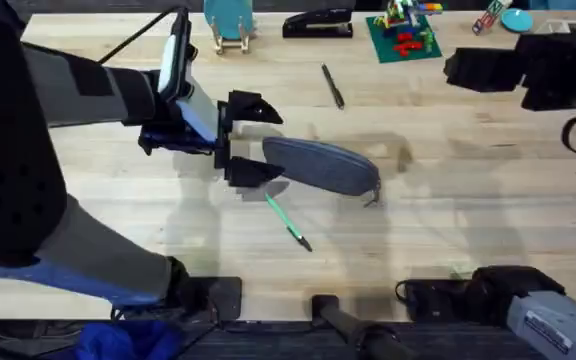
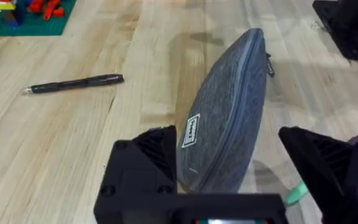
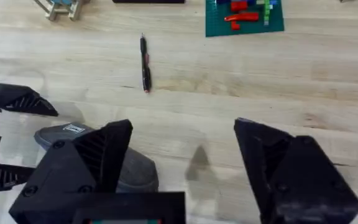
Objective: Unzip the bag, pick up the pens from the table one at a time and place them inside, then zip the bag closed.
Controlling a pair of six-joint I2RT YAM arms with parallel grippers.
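Observation:
The blue-grey bag (image 1: 323, 165) lies zipped shut in the middle of the table (image 1: 468, 200), its pull tab (image 1: 371, 200) at the right end. My left gripper (image 1: 268, 143) is open and straddles the bag's left end; in the left wrist view the bag (image 2: 229, 112) runs between its fingers (image 2: 148, 155). The light green pen (image 1: 288, 222) lies just in front of the bag. Farther back lies the black pen (image 1: 332, 85). My right gripper (image 1: 468, 68) hangs open high over the back right, holding nothing; its wrist view shows the black pen (image 3: 145, 64) and the bag (image 3: 138, 174).
Along the far edge stand a black stapler (image 1: 318, 22), a green plate with toy bricks (image 1: 403, 35) and a blue stand (image 1: 230, 25). A teal object (image 1: 513, 18) sits at the back right corner. Bare wood lies to the right of the bag.

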